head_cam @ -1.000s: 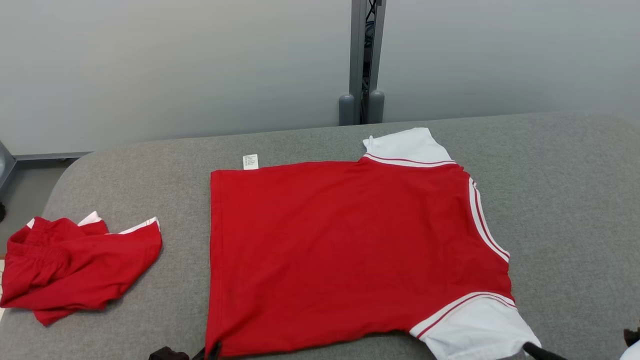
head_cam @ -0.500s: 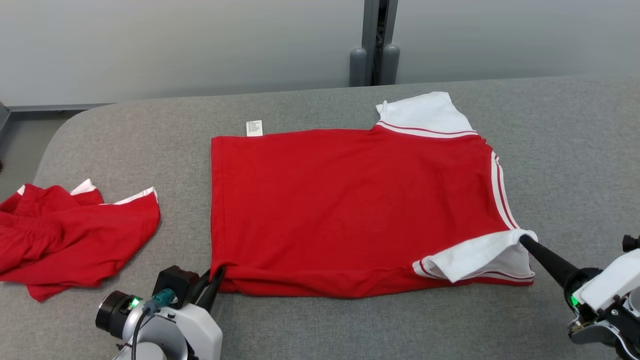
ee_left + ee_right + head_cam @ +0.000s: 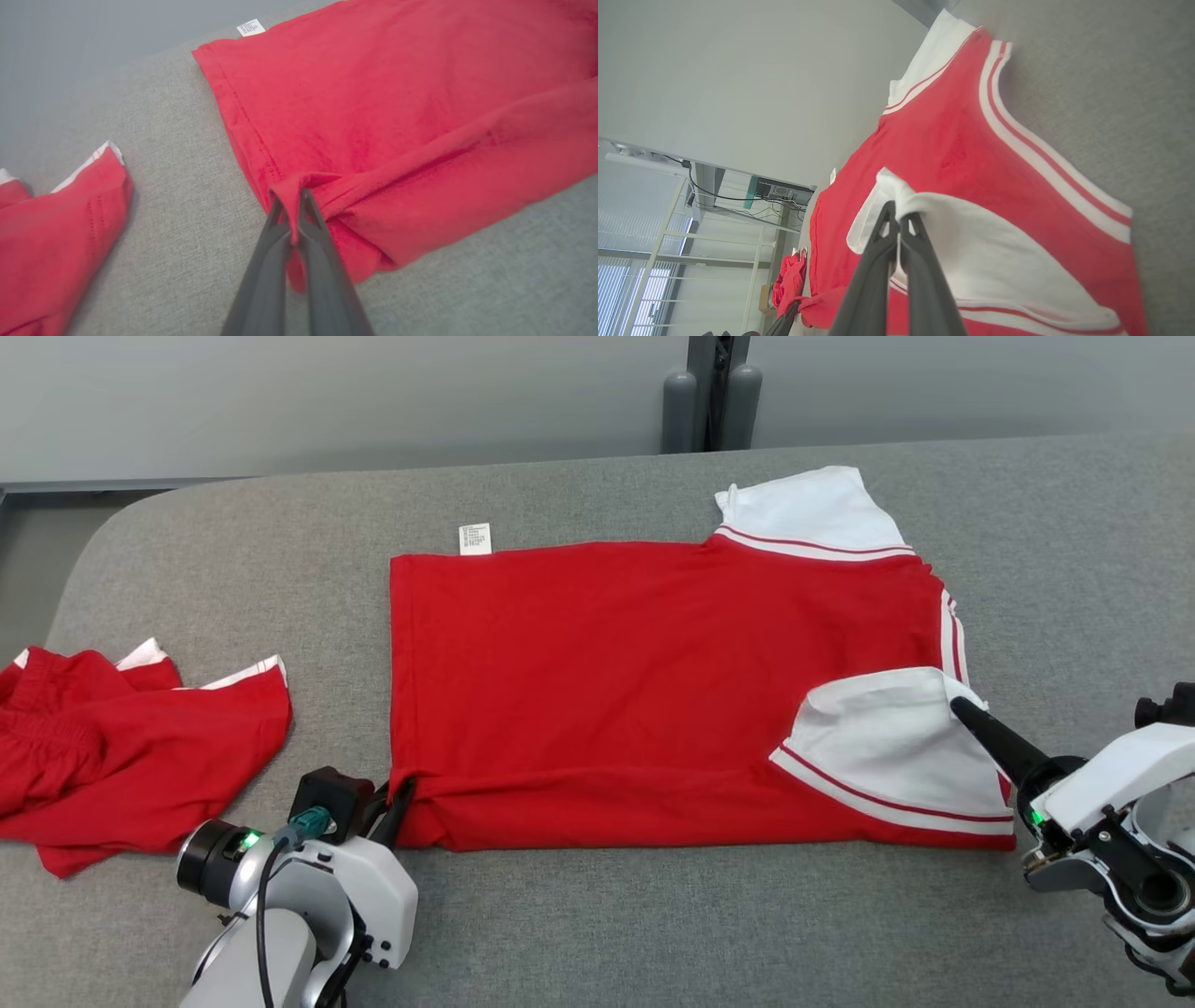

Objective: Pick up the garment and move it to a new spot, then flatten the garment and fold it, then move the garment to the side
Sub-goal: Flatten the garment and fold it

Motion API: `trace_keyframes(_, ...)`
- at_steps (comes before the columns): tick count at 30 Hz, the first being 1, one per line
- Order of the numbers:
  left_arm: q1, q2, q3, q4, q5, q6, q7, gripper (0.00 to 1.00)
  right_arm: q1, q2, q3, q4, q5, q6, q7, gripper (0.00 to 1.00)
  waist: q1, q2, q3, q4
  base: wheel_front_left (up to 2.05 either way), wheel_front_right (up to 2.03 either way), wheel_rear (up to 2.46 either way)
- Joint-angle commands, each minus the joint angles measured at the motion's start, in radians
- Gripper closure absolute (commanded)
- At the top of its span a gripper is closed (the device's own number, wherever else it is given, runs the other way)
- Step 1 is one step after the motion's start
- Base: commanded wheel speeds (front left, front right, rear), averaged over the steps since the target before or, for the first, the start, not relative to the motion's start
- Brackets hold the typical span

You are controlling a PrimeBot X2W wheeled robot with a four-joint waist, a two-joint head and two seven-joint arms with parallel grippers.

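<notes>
The garment, a red shirt with white striped sleeves, lies spread on the grey padded table. Its near edge is rolled over onto itself. My left gripper is shut on the shirt's near-left hem corner; in the left wrist view the fingertips pinch a raised fold of red cloth. My right gripper is shut on the near white sleeve, which is turned over onto the red body. The right wrist view has the sleeve draped from the closed gripper.
A second crumpled red garment with white trim lies at the table's left edge. A white label pokes out from the shirt's far-left corner. A grey post stands behind the table. Bare grey surface extends on the right and in front.
The head camera has tilted down. Both grippers have carried the shirt's near edge away from me: the white sleeve now lies flipped onto the red body, and the hem is rolled over.
</notes>
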Motion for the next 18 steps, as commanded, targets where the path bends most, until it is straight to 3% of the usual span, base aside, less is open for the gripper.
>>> trace_keyframes(1,-0.027,0.002,-0.001,0.009,0.002,0.004,-0.005,1.00,-0.024,0.004,0.007,0.021,-0.015,0.000,0.009,1.00,0.0000,-0.0001,0.011,0.004,0.00,0.00,0.00)
trace_keyframes(18,-0.149,-0.044,-0.030,0.127,0.005,0.002,-0.025,1.00,-0.175,0.064,0.010,0.156,-0.109,0.000,0.052,1.00,0.0000,-0.0001,0.081,0.040,0.00,0.00,0.00)
